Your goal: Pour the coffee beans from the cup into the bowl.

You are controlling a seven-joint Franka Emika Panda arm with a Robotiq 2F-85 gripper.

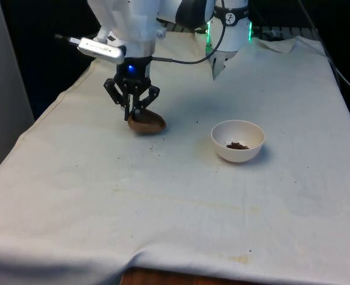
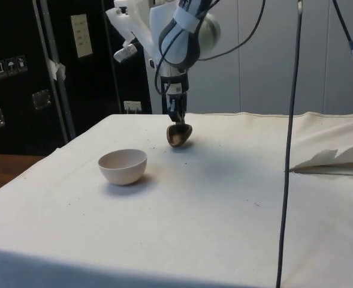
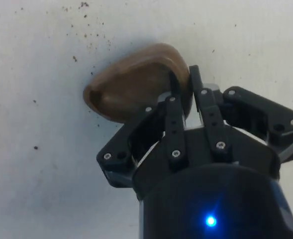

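- The gripper (image 1: 136, 110) hangs low over the far-left part of the cloth in the front view, its two fingers pinched together on the rim of the brown cup (image 1: 146, 123); the wrist view shows the fingers (image 3: 172, 107) clamped on the cup's (image 3: 136, 82) edge.
- The cup lies tipped on its side, its lower edge at or touching the cloth, directly under the gripper (image 2: 176, 117) in the side view, where the cup (image 2: 179, 135) leans rather than standing upright.
- The white bowl (image 1: 238, 141) sits to the front view's right of the cup and a little nearer, well apart from it, with bare cloth between them.
- A small heap of coffee beans (image 1: 237, 145) lies in the bottom of the bowl.
- In the side view the bowl (image 2: 123, 166) stands upright, apart from the cup.
- Dark specks (image 3: 80, 27) are scattered on the cloth around the cup.
- The table (image 1: 175, 225) has wide open cloth on the near side, all the way to the near edge, and more to the front view's right of the bowl.
- The table's left edge in the front view lies fairly near the cup; the cloth drops off there.
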